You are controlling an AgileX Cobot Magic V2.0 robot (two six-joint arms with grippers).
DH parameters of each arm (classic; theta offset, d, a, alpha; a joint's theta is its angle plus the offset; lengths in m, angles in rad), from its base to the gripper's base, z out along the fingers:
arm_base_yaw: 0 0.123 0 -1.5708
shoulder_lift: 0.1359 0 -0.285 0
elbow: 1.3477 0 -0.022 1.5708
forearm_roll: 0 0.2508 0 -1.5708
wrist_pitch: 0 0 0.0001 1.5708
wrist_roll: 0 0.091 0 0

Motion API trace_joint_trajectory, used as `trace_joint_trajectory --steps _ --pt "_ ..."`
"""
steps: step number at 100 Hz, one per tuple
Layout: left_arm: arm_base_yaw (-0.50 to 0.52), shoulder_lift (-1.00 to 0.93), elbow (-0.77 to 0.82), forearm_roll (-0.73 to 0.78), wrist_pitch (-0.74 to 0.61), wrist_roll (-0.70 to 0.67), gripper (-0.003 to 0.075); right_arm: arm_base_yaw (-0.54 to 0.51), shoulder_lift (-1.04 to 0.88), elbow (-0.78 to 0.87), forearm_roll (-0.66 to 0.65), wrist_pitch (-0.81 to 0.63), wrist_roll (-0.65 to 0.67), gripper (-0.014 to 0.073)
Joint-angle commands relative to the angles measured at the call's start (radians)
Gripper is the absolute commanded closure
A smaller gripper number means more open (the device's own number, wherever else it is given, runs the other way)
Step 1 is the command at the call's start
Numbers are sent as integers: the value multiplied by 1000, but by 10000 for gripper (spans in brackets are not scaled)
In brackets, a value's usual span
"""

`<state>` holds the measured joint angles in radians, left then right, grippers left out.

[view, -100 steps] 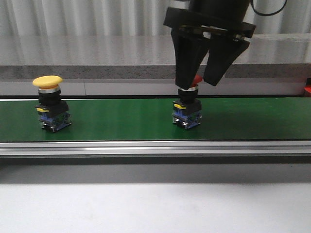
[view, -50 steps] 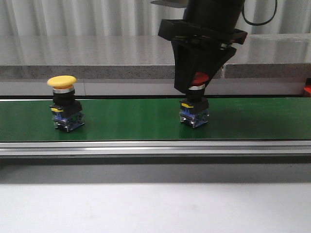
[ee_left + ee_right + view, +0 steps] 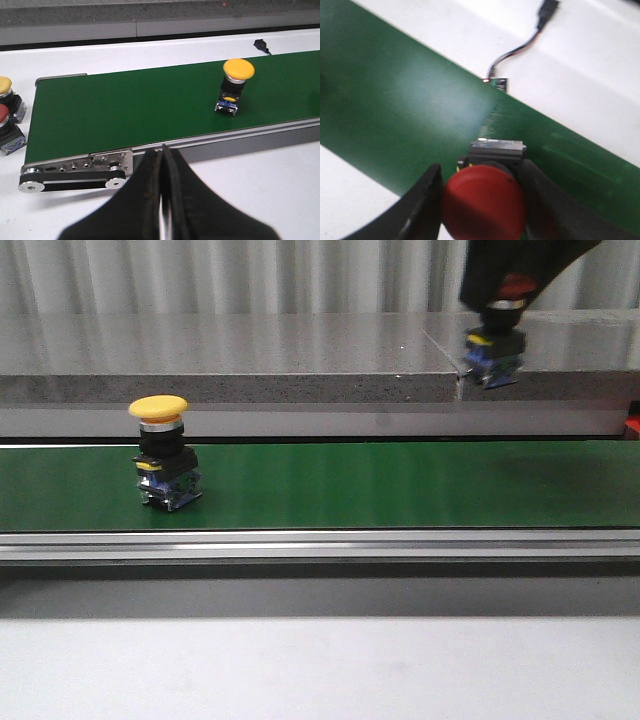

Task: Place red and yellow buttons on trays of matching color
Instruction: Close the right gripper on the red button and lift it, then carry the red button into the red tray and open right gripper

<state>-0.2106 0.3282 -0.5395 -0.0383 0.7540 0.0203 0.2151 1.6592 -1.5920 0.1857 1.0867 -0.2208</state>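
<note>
Right wrist view: the right gripper has its black fingers clamped on the red button, one pressed to each side of its domed red cap. The button hangs upright in the grip, cap toward the camera and its metal-and-black body pointing down at the green conveyor belt below, clear of it. Beyond the belt's far edge a small circuit board with a dark cable lies on the white tabletop.

In the front view the red button is lifted high at the upper right, well above the belt, long axis vertical, red cap on top and blue-and-metal contact block at the bottom; the right gripper around it is mostly cut off by the frame edge.

The yellow button stands upright on the left part of the belt, yellow mushroom cap up, black collar and blue contact block below, well apart from the red one.

In the left wrist view the left gripper has its fingers pressed together with nothing between them, above the white tabletop on the near side of the belt. The yellow button shows toward the right of the belt. Off the belt's left end, two more buttons, one yellow-capped and one red-capped, sit side by side on the tabletop.

No readable writing or labels show on any of the parts
</note>
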Motion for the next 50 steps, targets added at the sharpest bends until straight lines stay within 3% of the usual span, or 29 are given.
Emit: trace_joint_trajectory --steps 1,31,50 --pt "-9 8 -26 -13 -66 -12 741 -102 -67 -31 11 -33 28 379" --pt "-9 8 -26 -13 -66 -12 741 -419 -63 -29 11 -49 107 379" --pt "-9 8 -26 -13 -66 -12 741 -547 -28 -29 12 -93 112 379"
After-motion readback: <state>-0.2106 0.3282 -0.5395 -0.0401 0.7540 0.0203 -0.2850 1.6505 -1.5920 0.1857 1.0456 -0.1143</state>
